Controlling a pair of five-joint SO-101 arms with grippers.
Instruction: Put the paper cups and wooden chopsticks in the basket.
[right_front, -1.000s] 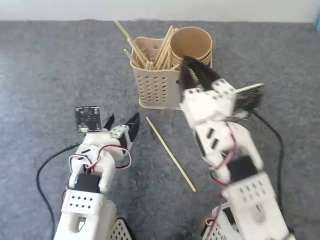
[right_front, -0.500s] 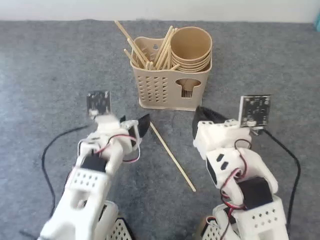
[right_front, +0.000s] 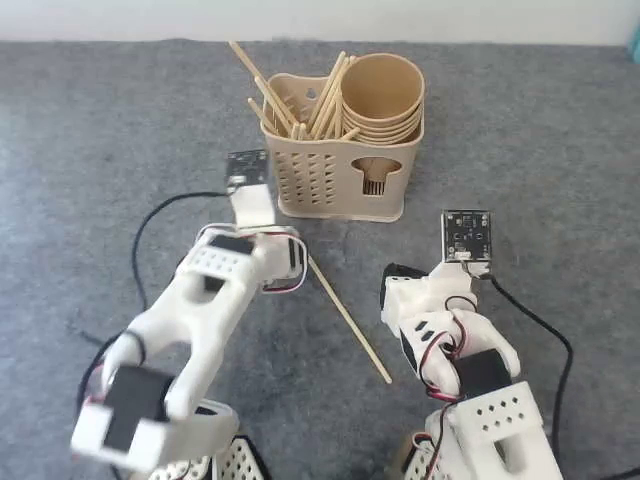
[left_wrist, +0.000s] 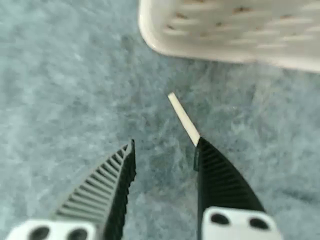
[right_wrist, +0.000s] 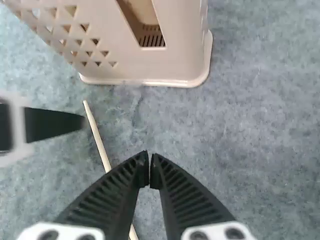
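Left gripper (left_wrist: 165, 145) stands with jaws part open and empty, low over the grey carpet (right_front: 90, 150), just short of the basket (right_front: 330, 185). One loose chopstick (left_wrist: 183, 118) lies flat on the carpet, one end near the basket's foot. That end runs beneath one finger's tip rather than through the gap, so the pose reads as a line-up for a pinch that is not yet centred; closing now might push the stick aside. Right gripper (right_wrist: 149, 162) is pressed shut on nothing, low beside the stick's middle, presumably parked to leave room. Stacked paper cups (right_front: 382, 85) and a bundle of other chopsticks (right_front: 305, 100) stand in the basket. Judgement: the loose stick is the one outstanding item
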